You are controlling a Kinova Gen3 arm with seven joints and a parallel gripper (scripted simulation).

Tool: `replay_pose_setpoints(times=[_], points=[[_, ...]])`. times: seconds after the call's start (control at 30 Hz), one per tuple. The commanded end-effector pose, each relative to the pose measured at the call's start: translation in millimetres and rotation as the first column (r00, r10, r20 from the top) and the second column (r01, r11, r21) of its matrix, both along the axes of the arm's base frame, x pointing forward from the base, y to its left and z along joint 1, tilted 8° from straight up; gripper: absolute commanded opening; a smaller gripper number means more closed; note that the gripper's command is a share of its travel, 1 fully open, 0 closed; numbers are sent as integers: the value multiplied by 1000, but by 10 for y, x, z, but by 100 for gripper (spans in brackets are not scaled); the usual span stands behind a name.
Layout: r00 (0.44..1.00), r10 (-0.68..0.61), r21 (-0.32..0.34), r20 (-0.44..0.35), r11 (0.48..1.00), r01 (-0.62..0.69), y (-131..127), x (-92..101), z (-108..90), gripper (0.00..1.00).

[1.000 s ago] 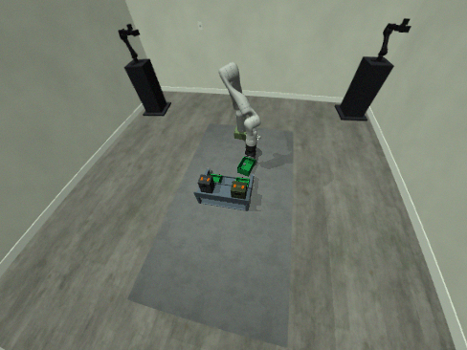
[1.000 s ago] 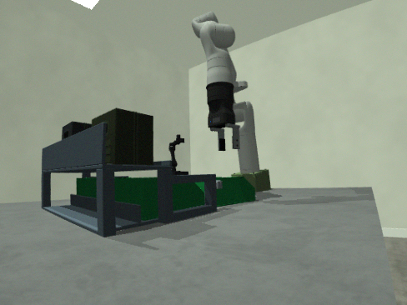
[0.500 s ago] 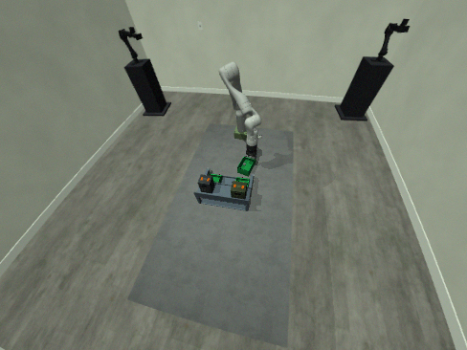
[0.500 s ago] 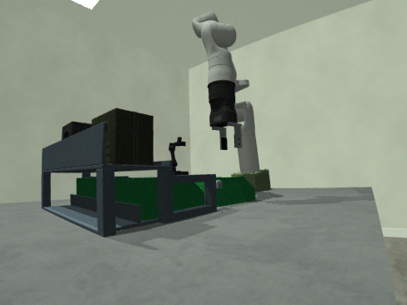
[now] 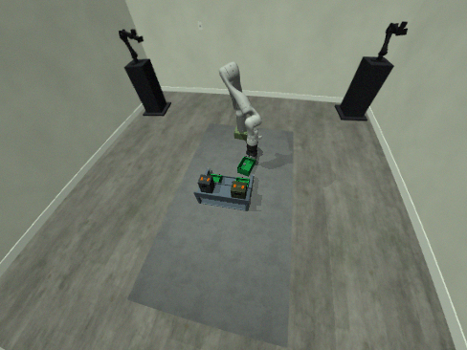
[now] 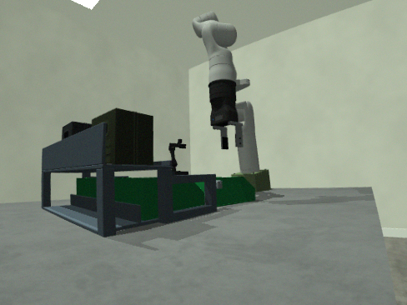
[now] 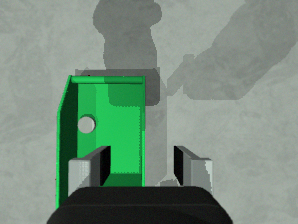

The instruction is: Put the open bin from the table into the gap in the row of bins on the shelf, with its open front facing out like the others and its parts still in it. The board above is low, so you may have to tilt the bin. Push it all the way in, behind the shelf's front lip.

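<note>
The big white arm bends down over the gray mat. The gray shelf has two dark boxes on its top board, and green bins under it. The open green bin sits outside the shelf, near it, on the side by the arm. A little round light gray part is in this bin. The gripper is above the bin, with its fingers wide apart and nothing between them.
</note>
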State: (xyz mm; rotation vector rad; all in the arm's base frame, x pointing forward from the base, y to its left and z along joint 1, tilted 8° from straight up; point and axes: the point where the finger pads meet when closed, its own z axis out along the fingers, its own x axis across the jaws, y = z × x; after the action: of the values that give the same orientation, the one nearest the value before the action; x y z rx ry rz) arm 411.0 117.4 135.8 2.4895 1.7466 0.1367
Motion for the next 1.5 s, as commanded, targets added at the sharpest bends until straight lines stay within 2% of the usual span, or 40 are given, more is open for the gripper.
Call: replay_pose_setpoints(times=[0.0, 0.03, 0.07, 1.47], points=[[1000, 0, 0, 2, 1000, 0, 2, 4, 8, 100], [1000, 0, 0, 2, 1000, 0, 2, 4, 8, 100], [1000, 0, 0, 2, 1000, 0, 2, 4, 8, 0], [1000, 0, 0, 2, 1000, 0, 2, 4, 8, 0]])
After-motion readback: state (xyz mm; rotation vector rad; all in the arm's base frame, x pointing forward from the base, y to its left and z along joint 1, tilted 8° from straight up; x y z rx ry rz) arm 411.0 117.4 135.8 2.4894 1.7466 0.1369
